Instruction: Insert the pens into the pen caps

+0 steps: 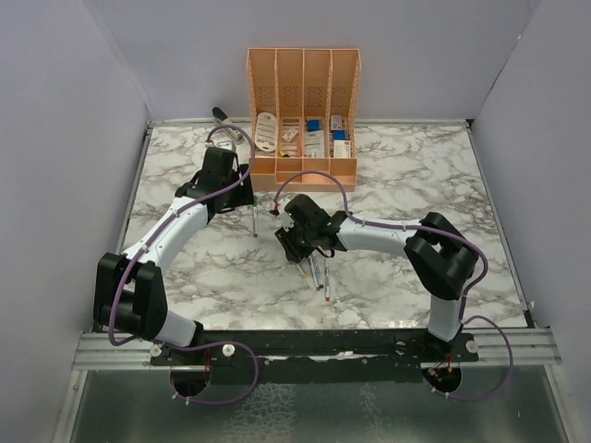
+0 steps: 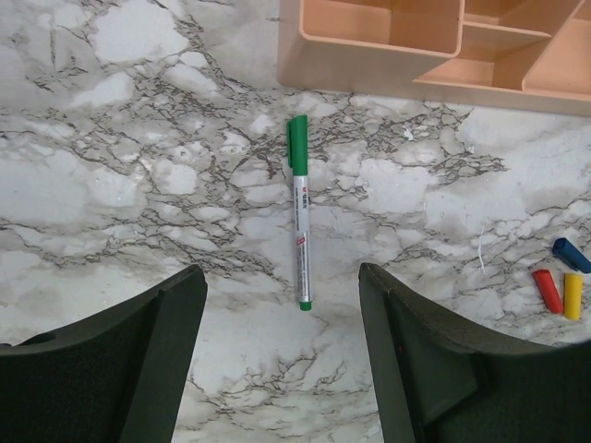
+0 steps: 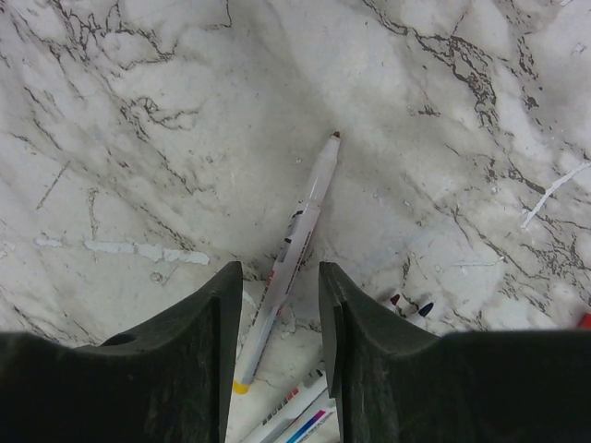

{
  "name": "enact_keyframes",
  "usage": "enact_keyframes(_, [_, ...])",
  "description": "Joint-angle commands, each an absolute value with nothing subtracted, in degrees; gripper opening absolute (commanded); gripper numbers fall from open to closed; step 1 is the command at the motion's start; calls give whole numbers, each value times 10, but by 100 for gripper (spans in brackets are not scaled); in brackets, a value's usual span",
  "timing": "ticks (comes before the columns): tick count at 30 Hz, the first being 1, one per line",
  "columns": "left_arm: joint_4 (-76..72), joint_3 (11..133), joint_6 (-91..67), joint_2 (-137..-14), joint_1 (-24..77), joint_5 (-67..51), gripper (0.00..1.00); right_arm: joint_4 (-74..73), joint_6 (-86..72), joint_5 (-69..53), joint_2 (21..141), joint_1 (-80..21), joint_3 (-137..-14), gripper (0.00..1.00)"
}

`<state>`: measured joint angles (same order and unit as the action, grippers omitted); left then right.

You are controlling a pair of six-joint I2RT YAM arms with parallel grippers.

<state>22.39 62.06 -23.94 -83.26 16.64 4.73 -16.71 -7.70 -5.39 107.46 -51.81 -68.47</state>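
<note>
On the left, the left fingers (image 2: 138,351) stand wide apart above the marble tabletop (image 2: 111,138), holding nothing. A green-capped pen (image 2: 300,221) lies flat between them, untouched, just short of the orange organiser (image 2: 369,65). Further right a blue cap (image 2: 571,254), a red cap (image 2: 548,290) and a yellow cap (image 2: 572,295) lie close together. The right fingers (image 3: 185,351) are narrower but still parted, straddling an uncapped pen (image 3: 300,221) that lies on the marble with a gap either side. Other pens (image 3: 295,417) lie beside it.
</note>
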Motion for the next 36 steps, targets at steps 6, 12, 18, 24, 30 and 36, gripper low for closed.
enact_keyframes(6, [214,606,-250,-798,153,78,70,-182,-79,-29,1112,-521,-716,36])
enact_keyframes(12, [212,604,-249,-792,147,80,70,-205,-75,-12,1130,-524,-723,24])
enact_keyframes(18, [210,601,-249,-787,143,81,70,-222,-79,-7,1140,-529,-724,1])
enact_keyframes(24, [209,599,-249,-784,142,76,70,-212,-110,9,1133,-529,-742,1])
enact_keyframes(30, [180,591,-235,-778,141,40,70,-177,-150,36,1105,-529,-770,1])
enact_keyframes(36, [121,566,-220,-755,141,-14,69,-122,-185,113,1043,-523,-760,1])
